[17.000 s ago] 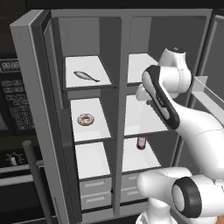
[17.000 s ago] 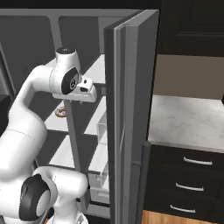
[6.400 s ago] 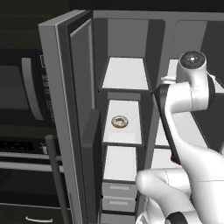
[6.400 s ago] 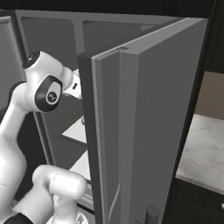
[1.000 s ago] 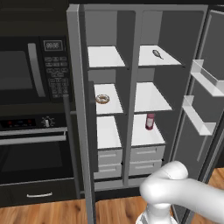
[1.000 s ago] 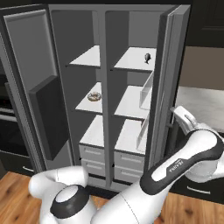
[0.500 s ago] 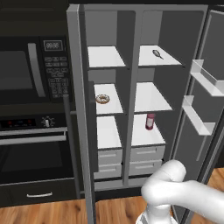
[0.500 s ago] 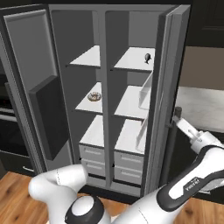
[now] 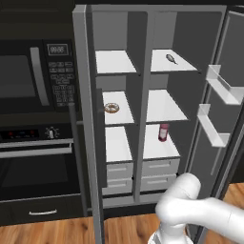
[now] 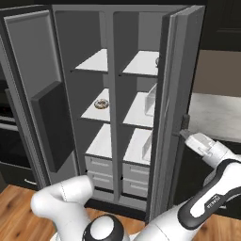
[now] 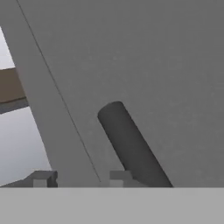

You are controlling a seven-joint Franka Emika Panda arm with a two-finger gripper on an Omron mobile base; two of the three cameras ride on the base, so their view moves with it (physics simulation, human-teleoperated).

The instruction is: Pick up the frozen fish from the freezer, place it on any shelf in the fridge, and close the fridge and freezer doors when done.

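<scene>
one fish (image 9: pixel 171 58), one doughnut (image 9: pixel 111 108), two doors (image 10: pixel 175 117)

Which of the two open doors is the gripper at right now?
The plain grey fridge door: the gripper sits at its outer face. The freezer door, the one with the black dispenser recess, stands open across the cabinet, away from the arm.

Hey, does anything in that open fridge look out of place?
Nothing is spilled or damaged. One oddity: a doughnut lies bare on the freezer's middle shelf. The frozen fish sits on the fridge's top shelf. Both doors stand open.
</scene>
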